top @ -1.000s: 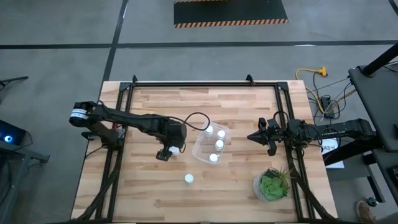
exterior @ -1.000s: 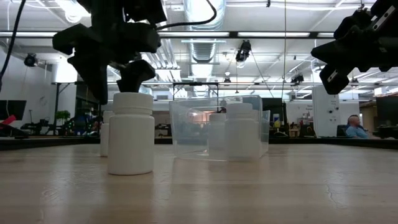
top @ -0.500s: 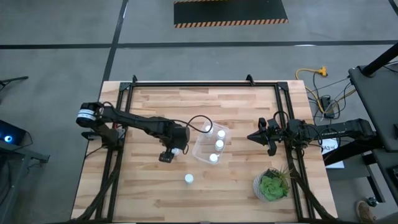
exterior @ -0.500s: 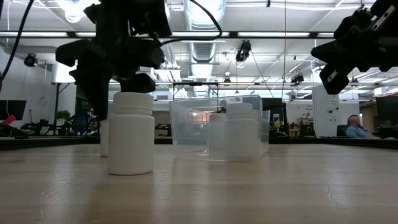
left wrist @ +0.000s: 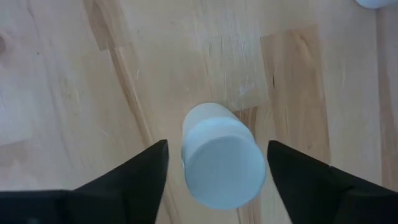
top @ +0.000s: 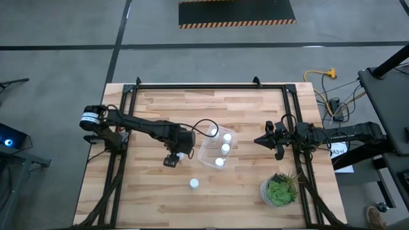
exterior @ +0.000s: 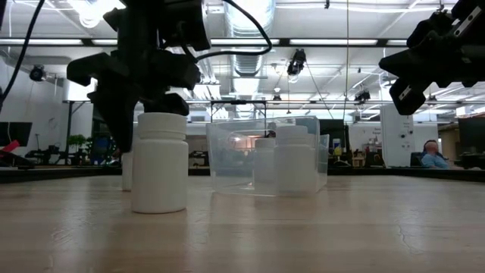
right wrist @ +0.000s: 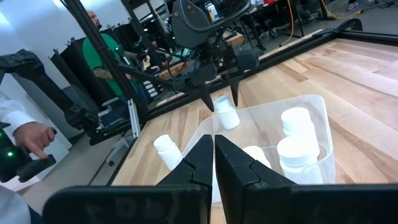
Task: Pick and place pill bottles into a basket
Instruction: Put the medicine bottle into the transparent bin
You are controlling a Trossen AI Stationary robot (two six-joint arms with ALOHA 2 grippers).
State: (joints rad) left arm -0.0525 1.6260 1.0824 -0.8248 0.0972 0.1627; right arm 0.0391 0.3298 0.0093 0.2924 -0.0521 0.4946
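The left end effector (left wrist: 214,168) hangs over a pill bottle (left wrist: 222,155) standing upright on the tabletop (top: 243,112) just beside the clear basket (top: 206,155); its fingers (left wrist: 134,171) straddle the white cap with a gap on each side, apart and gripping nothing, likely placed so for a squeeze across the cap; four bottles (top: 223,148) already stand inside the basket, which sits near the tabletop's middle within both arms' reach; another bottle (top: 193,184) stands alone nearer the front edge, well apart; the right end effector (top: 268,140) waits at the right side, fingers pressed together and empty, beside a potted plant (top: 279,190).
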